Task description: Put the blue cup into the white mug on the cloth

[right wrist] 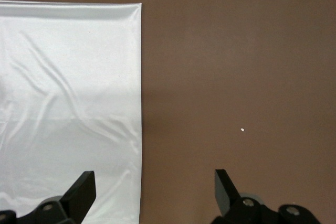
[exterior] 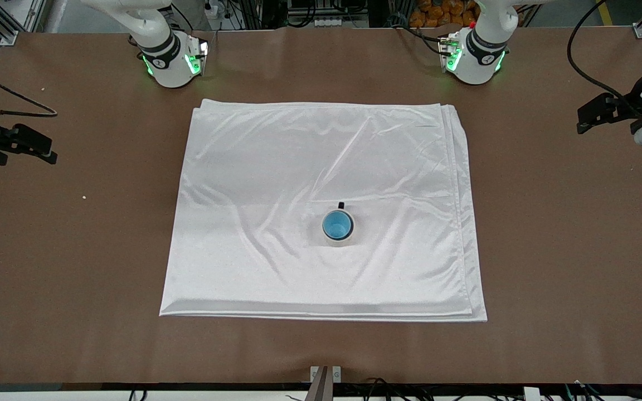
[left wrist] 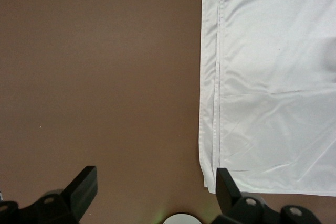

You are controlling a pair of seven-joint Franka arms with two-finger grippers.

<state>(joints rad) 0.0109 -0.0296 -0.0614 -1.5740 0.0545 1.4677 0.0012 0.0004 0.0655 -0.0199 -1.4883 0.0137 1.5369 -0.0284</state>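
You are looking at a task that, by the way things lie, reads as finished: the blue cup (exterior: 337, 224) sits nested inside the white mug (exterior: 347, 236), whose dark handle points toward the robots' bases, and the mug stands on the cloth (exterior: 276, 167), nearer the front camera than the cloth's middle. Your left gripper (left wrist: 157, 188) hangs over bare table (exterior: 549, 250) at the left arm's end, just beside the cloth's layered edge, its fingers spread wide and holding nothing. Your right gripper (right wrist: 155, 188) is parked the same way at the right arm's end, over the cloth's edge and the bare table, also spread and empty. Both arms wait well apart from the mug. I judge no further placing is called for; your next move is only to confirm the cup sits level and leave it undisturbed.
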